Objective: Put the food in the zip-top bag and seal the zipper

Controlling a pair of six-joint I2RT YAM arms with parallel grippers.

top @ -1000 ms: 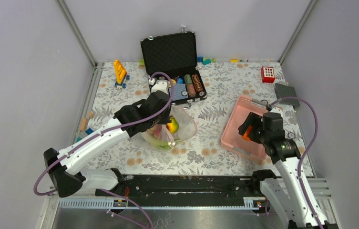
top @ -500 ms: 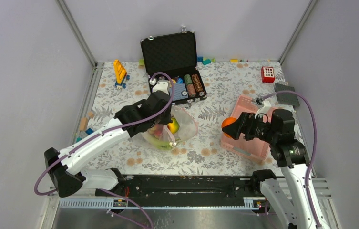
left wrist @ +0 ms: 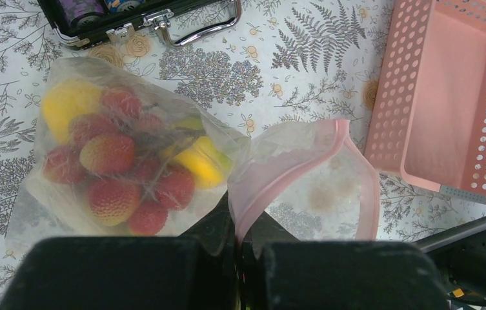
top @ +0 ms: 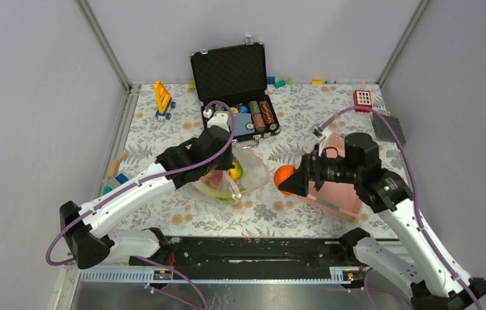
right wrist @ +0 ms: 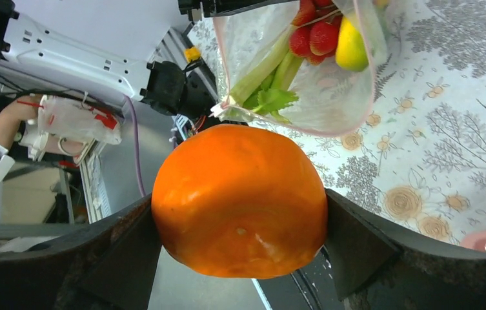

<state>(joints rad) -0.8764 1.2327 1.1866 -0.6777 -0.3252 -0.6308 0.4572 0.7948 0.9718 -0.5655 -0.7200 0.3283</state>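
The clear zip-top bag (top: 250, 173) lies at the table's middle, its mouth held open toward the right. It holds red pieces (left wrist: 108, 155), a yellow lemon (left wrist: 204, 161) and pale-green celery (right wrist: 263, 71). My left gripper (left wrist: 240, 248) is shut on the pink zipper strip (left wrist: 253, 206) at the mouth's edge. My right gripper (top: 286, 180) is shut on the orange (right wrist: 240, 200) and holds it in the air just right of the bag's mouth (right wrist: 317, 110).
The pink slatted basket (top: 334, 194) stands under my right arm. An open black case (top: 233, 77) with poker chips (top: 259, 115) stands behind the bag. Small toy blocks lie along the back edge and at the left; a red block (top: 362, 100) is at the back right.
My right gripper has lifted the orange out of the pink basket and carried it left to the bag's mouth. My left gripper has kept hold of the zipper strip.
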